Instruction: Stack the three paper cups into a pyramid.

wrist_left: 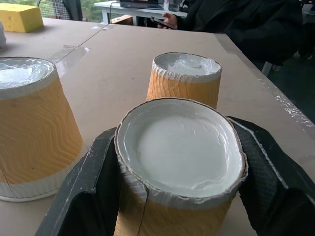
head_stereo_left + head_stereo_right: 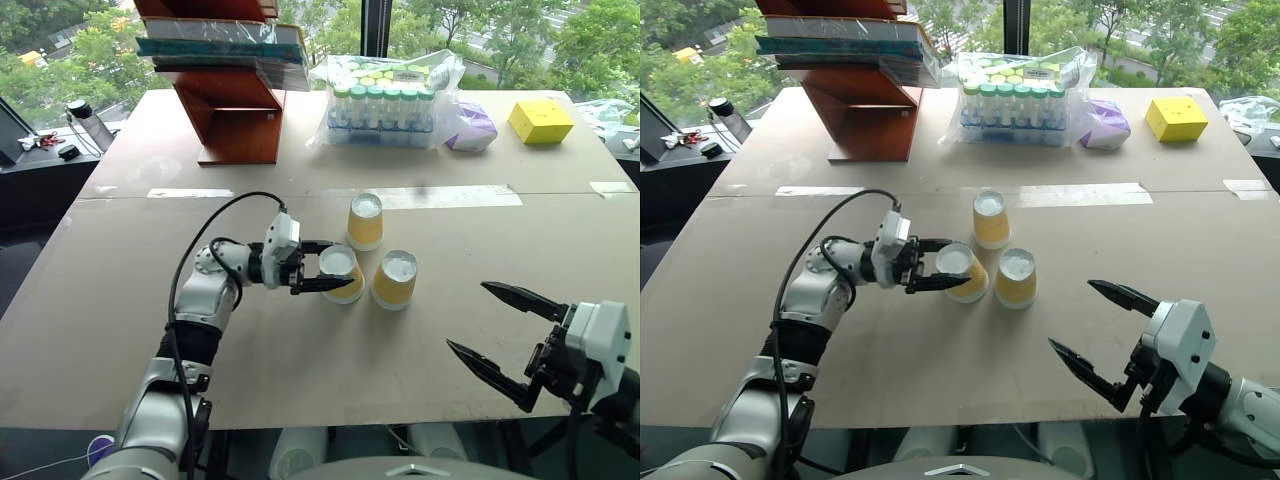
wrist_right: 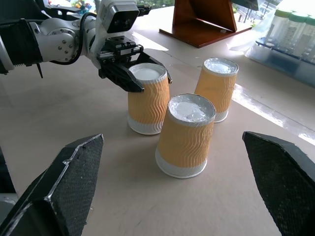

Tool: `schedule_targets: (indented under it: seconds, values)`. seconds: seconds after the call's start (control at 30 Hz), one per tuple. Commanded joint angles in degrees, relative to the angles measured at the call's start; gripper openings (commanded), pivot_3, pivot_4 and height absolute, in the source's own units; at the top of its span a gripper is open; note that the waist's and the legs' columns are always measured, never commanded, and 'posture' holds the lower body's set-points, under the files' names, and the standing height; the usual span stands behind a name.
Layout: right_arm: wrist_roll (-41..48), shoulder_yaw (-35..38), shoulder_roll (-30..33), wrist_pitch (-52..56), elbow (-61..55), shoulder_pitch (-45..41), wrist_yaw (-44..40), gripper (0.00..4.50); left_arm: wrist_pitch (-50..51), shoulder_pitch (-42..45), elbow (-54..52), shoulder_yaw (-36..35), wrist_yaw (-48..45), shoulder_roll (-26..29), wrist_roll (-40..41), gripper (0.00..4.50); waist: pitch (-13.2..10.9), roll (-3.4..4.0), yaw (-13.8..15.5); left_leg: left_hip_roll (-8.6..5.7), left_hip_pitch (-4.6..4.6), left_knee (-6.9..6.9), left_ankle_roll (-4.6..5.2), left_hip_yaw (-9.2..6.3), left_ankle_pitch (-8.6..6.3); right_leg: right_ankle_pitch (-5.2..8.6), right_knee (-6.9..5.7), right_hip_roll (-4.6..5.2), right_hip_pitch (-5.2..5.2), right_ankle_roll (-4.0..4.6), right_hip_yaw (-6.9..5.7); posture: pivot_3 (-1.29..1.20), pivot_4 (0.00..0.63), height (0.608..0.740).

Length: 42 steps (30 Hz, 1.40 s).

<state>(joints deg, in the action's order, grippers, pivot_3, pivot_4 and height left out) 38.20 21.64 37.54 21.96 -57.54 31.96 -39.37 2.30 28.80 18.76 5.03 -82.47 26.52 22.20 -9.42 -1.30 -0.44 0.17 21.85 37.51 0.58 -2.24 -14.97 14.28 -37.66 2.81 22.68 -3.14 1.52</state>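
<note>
Three yellow-orange ribbed paper cups stand upside down, close together, in the middle of the brown table (image 2: 120, 300). My left gripper (image 2: 338, 265) reaches in level from the left and is shut on the left cup (image 1: 182, 147), one finger pressed against each side just below its white base. That cup rests on the table. The back cup (image 2: 365, 222) and the right cup (image 2: 395, 280) stand free, a small gap from the held one. My right gripper (image 2: 468, 316) hovers wide open at the near right, pointing toward the cups with nothing between its fingers.
At the table's far side are a red-brown stand (image 2: 235, 110) with flat packs on top, a clear-wrapped pack of green-capped bottles (image 2: 385, 105), a purple bag (image 2: 470, 130) and a yellow box (image 2: 540, 120). A person in dark clothes (image 1: 246, 24) sits beyond the table.
</note>
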Motion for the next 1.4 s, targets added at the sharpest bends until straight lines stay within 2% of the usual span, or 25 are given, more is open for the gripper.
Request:
schedule_targets:
  seconds: [0.03,0.63,0.7,0.73,0.77,0.8,0.9,1.17,1.4]
  values:
    - [0.1,0.5,0.0,-1.0,-2.4,0.3,0.7,4.5,0.7,-0.4,-0.2,1.6,-0.5,-0.9,-0.4,2.76,0.0,0.0,0.0,0.0,0.0,0.0,0.0,0.0,0.0,0.0,0.0,0.0,0.0,0.0,0.0,0.0,0.15,0.74]
    - [0.6,-0.1,0.8,-1.3,-2.5,0.7,1.4,4.5,3.7,-1.0,-4.2,2.3,0.3,-2.0,-0.1,2.76,0.0,0.0,0.0,0.0,0.0,0.01,0.0,-0.05,0.0,0.0,0.0,0.0,-0.02,0.0,-0.03,0.0,0.15,0.74]
    - [0.7,0.0,0.9,-1.3,-2.5,0.8,1.3,4.5,4.0,-1.5,-5.1,2.7,0.0,-1.6,-0.3,3.56,0.0,0.0,0.0,0.0,0.0,0.01,0.0,-0.05,0.0,0.0,0.0,0.0,-0.02,0.0,-0.03,0.0,0.15,0.74]
    - [0.8,0.1,0.9,-1.3,-2.5,0.8,1.3,4.5,4.0,-1.6,-5.3,2.7,0.0,-1.5,-0.3,3.72,0.0,0.0,0.0,0.0,0.0,0.01,0.0,-0.05,0.0,0.0,0.0,0.0,-0.02,0.0,-0.03,0.0,0.15,0.74]
    - [0.8,0.1,0.9,-1.3,-2.5,0.7,1.4,4.5,4.2,-1.6,-5.6,2.7,0.1,-1.4,-0.3,4.2,0.0,0.0,-0.1,0.0,0.0,0.01,0.0,-0.04,0.0,0.0,0.0,0.0,-0.02,0.0,-0.03,0.0,0.15,0.74]
    - [0.8,0.0,0.9,-1.2,-2.5,0.6,1.4,4.5,4.4,-1.6,-5.9,2.5,0.9,-1.4,-0.2,4.42,0.0,-0.01,-0.1,0.0,0.01,0.01,0.0,-0.04,0.0,0.0,0.01,0.0,-0.02,0.0,-0.03,0.0,0.15,0.74]
    - [0.8,-0.3,0.8,-1.1,-2.5,0.4,1.4,4.5,5.6,-1.1,-6.5,1.1,3.7,-1.2,-0.1,4.42,0.0,-0.01,-0.1,0.01,0.0,0.01,0.0,-0.07,0.0,0.0,-0.01,-0.01,-0.01,0.0,-0.05,0.0,0.15,0.74]
    - [-0.5,-0.9,0.0,-1.9,-1.5,0.4,0.8,4.5,18.0,1.4,-11.2,-5.8,0.0,7.1,10.2,4.42,0.0,-0.01,-0.3,0.12,0.0,0.0,0.0,-0.08,0.0,0.01,-0.02,-0.05,0.01,0.01,-0.07,0.0,0.15,0.74]
    - [-1.6,-2.4,-0.3,-2.8,-0.2,-0.8,0.5,4.5,25.5,8.3,-11.6,-5.9,5.0,4.9,12.5,4.42,0.0,-0.05,0.2,0.02,0.1,0.13,0.0,-0.12,0.0,0.01,0.03,0.02,-0.03,-0.01,-0.13,0.0,0.15,0.74]
